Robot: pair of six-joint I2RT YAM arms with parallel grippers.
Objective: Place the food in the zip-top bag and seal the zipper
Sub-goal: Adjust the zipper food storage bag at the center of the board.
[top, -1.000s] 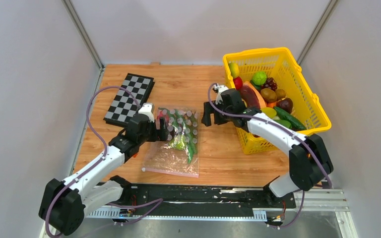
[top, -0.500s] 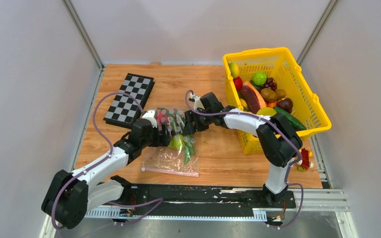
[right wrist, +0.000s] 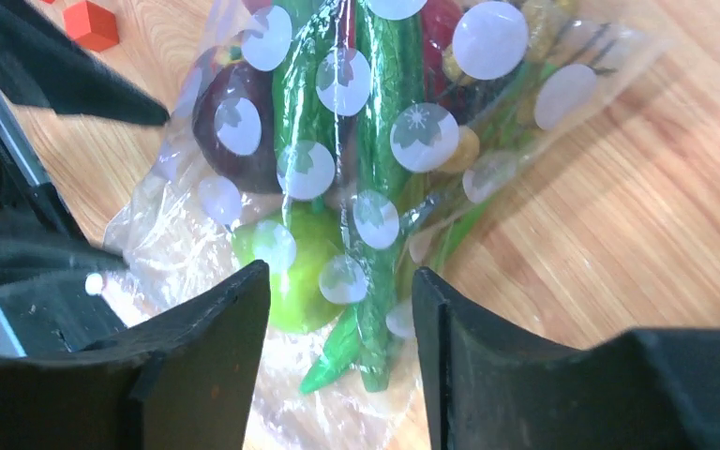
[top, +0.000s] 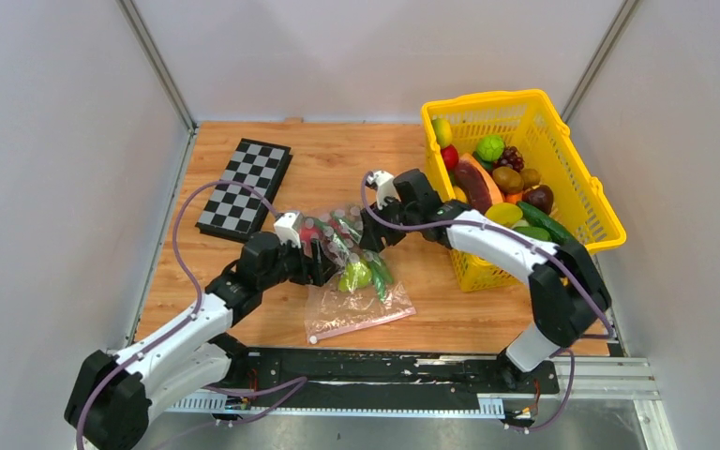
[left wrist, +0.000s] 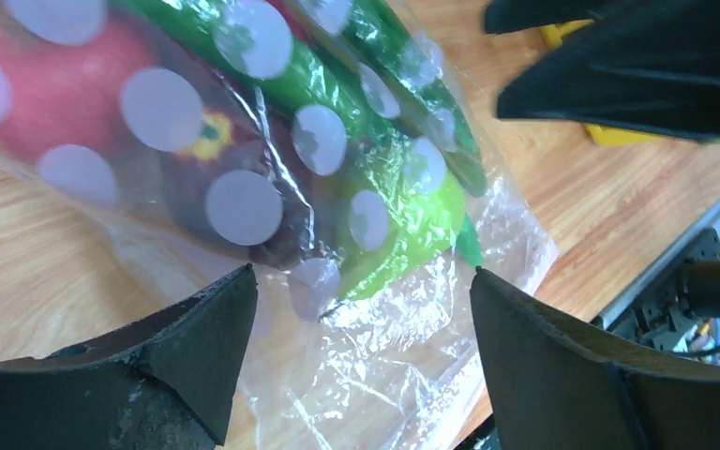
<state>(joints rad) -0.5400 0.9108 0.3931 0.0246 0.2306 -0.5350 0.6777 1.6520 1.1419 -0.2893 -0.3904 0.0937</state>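
The zip-top bag (top: 342, 305) lies on the table, clear with white dots. Its pinkish zipper (top: 361, 323) runs along the near edge, slanted. The food is inside: a red apple (left wrist: 47, 94), a dark purple fruit (left wrist: 197, 187), a green pear (right wrist: 291, 272) and long green cucumber pieces (right wrist: 380, 141). My left gripper (top: 323, 264) is open at the bag's left side, low over the clear plastic (left wrist: 361, 281). My right gripper (top: 373, 234) is open at the bag's far right side, over the green pieces (right wrist: 340, 277). Neither holds anything.
A yellow mesh basket (top: 562, 122) with more toy fruit stands at the back right. A folded chessboard (top: 244, 187) lies at the back left. A small orange-red block (right wrist: 92, 23) lies on the wood beside the bag. Rails run along the near table edge.
My right gripper has come from beside the basket to the bag. The bag has slid right and turned, so its zipper edge now slants. My left gripper has followed to the right.
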